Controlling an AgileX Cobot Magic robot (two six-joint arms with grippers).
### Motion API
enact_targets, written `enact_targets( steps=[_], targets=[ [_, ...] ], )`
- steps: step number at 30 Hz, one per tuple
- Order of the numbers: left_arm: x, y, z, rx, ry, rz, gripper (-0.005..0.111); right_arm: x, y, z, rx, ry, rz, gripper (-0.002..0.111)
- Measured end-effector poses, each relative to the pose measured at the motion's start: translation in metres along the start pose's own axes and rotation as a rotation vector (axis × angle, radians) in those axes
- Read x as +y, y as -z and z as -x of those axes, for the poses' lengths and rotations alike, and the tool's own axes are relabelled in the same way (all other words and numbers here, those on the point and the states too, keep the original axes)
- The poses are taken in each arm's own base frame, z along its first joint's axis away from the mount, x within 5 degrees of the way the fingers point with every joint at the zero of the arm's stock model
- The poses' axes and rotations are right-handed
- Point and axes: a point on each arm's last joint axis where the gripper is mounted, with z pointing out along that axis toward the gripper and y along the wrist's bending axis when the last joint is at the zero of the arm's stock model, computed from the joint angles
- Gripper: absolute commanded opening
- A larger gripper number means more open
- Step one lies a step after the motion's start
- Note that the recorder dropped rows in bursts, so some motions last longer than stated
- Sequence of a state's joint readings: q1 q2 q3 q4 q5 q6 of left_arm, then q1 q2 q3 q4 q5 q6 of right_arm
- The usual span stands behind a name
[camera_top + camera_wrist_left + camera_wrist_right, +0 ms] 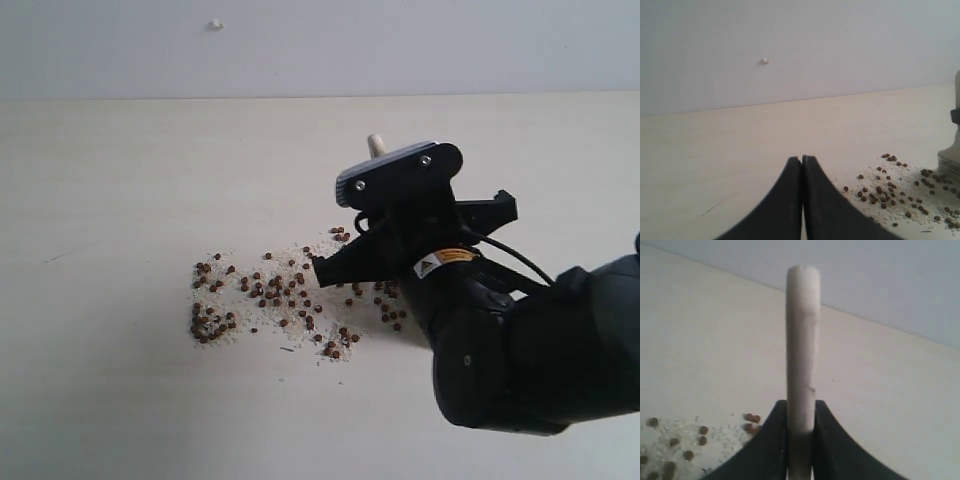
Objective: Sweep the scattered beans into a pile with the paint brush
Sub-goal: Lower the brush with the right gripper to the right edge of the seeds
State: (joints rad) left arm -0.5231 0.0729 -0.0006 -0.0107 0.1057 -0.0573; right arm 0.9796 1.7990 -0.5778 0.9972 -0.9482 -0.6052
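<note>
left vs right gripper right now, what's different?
Left gripper is shut on nothing, its fingers touching; right gripper is shut on the paint brush handle. In the exterior view the right gripper sits at the beans; the left gripper doesn't show there. Both have black tapered fingers.
</note>
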Motion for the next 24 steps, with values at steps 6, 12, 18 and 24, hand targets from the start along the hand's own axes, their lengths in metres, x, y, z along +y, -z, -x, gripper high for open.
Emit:
enact_targets(
  steps=[6,12,18,24],
  targets=[
    [0.0,0.0,0.0,0.0,0.0,0.0,0.0,0.024,-0.018,0.016,0.0,-0.051,0.05,0.0],
    [0.0,0.0,0.0,0.0,0.0,0.0,0.0,0.043,-0.033,0.03,-0.004,-0.104,0.092,0.0],
    [0.0,0.0,0.0,0.0,0.0,0.0,0.0,0.044,-0.032,0.045,-0.005,-0.1,0.086,0.0],
    [0.0,0.0,0.0,0.0,0.0,0.001,0.0,0.023,-0.019,0.067,-0.032,-0.004,-0.04,0.0]
  ],
)
